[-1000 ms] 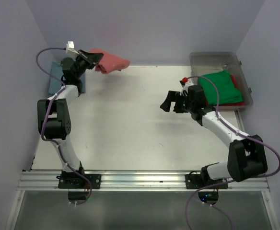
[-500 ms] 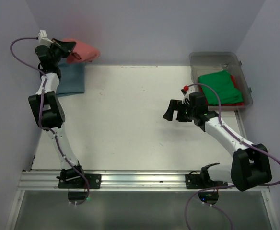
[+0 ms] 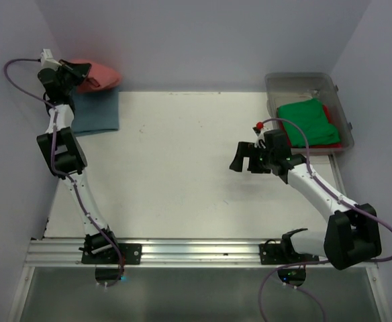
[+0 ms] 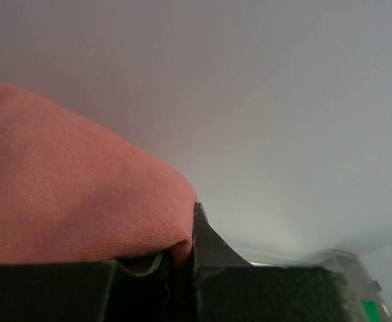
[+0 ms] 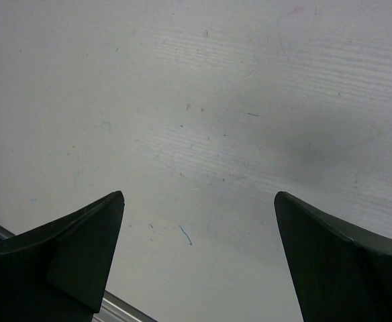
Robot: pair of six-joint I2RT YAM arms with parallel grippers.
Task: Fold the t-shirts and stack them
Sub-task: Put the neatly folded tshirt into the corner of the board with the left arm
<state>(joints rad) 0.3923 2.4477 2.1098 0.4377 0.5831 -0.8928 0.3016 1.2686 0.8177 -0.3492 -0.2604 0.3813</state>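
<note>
Swinging salmon-red t-shirt [image 3: 96, 75] farther left, left fingers [image 4: 213, 258] apparently clamped

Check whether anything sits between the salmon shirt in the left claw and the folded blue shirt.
Nothing visible does. The left claw holds the salmon shirt up by the far edge of the blue shirt, whose top lies bare.
</note>
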